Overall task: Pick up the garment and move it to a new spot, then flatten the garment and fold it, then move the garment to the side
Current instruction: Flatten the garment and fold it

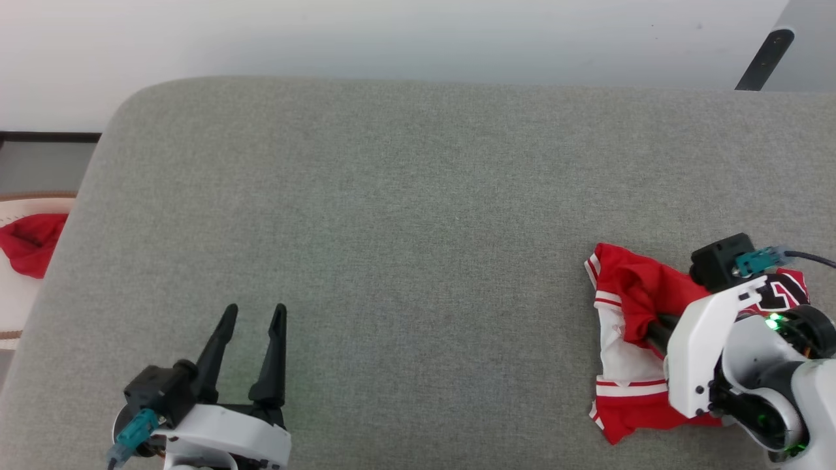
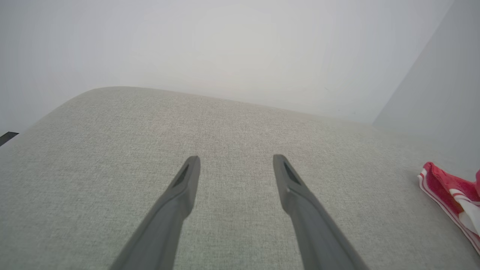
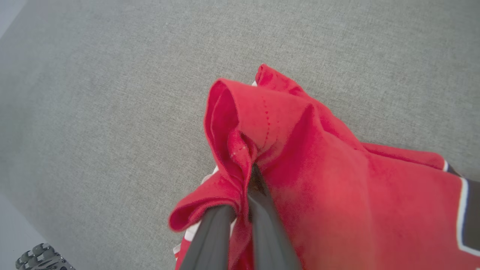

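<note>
This looks like a bare indoor test room. A grey fabric-covered surface [image 1: 418, 196] with a rounded corner stands against a plain white wall [image 1: 392, 39].

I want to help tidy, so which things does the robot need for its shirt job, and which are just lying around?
For the job:
- garment, crumpled on the grey surface
- right gripper, shut on a fold of it
- left gripper, open, apart from it

Just lying about:
- red cloth scrap, beyond the surface's left edge
- dark bar, far right
</note>
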